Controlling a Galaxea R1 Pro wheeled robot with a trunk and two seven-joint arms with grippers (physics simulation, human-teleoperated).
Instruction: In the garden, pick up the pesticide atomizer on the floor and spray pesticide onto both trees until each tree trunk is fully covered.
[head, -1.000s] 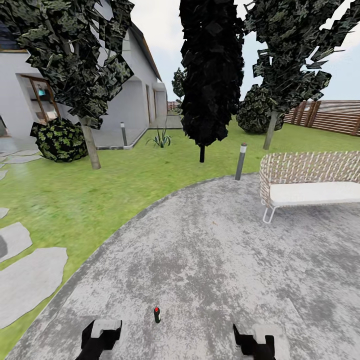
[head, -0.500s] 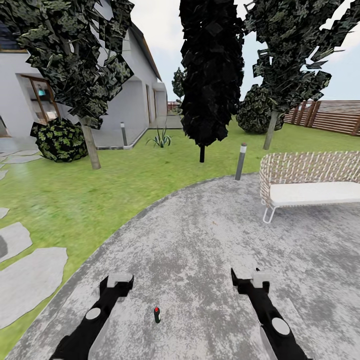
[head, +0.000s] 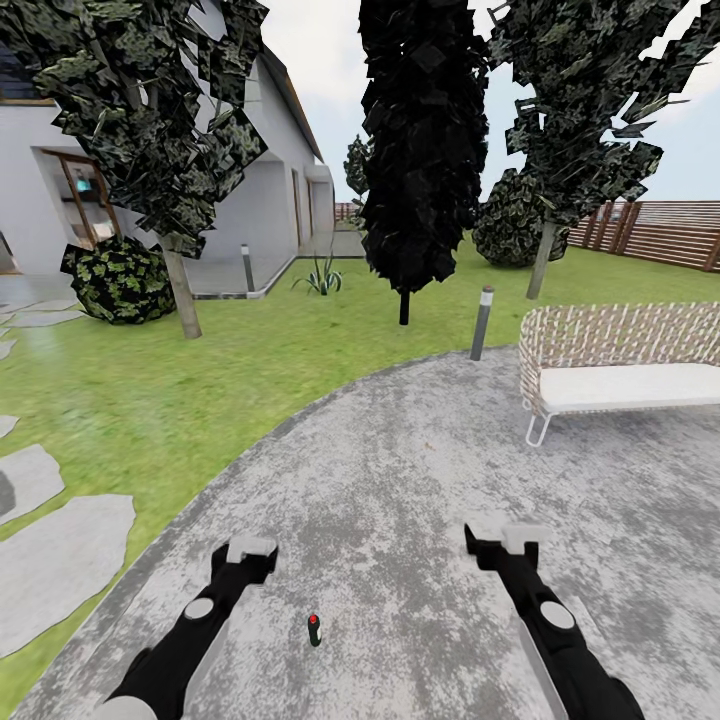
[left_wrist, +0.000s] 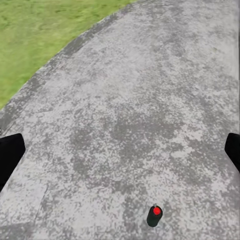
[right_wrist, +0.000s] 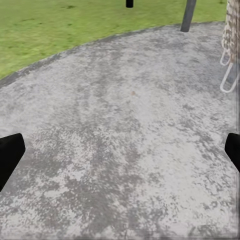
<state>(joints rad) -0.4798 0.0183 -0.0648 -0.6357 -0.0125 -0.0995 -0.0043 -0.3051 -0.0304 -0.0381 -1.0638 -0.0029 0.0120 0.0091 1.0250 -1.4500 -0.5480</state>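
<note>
The pesticide atomizer (head: 314, 629), a tiny dark sprayer with a red spot, stands upright on the grey paved patch, and it also appears in the left wrist view (left_wrist: 155, 215). My left gripper (head: 250, 551) hovers ahead of it to the left, open and empty (left_wrist: 120, 155). To its right my right gripper (head: 503, 540) is held forward, also open and empty (right_wrist: 120, 155). Two trees rise from the lawn. One pale tree trunk (head: 183, 295) is far left and the other tree trunk (head: 541, 262) far right. No white specks show on them.
A dark narrow tree (head: 404, 300) stands mid-lawn. A grey bollard (head: 482, 323) and a wicker sofa (head: 620, 372) edge the paving on the right. A round bush (head: 120, 280), the house, stepping stones (head: 60, 560) and a slat fence (head: 660, 235) surround the lawn.
Both arms have stretched forward from the view's bottom edge over the paving, one on each side of the atomizer. The atomizer and camera have not moved.
</note>
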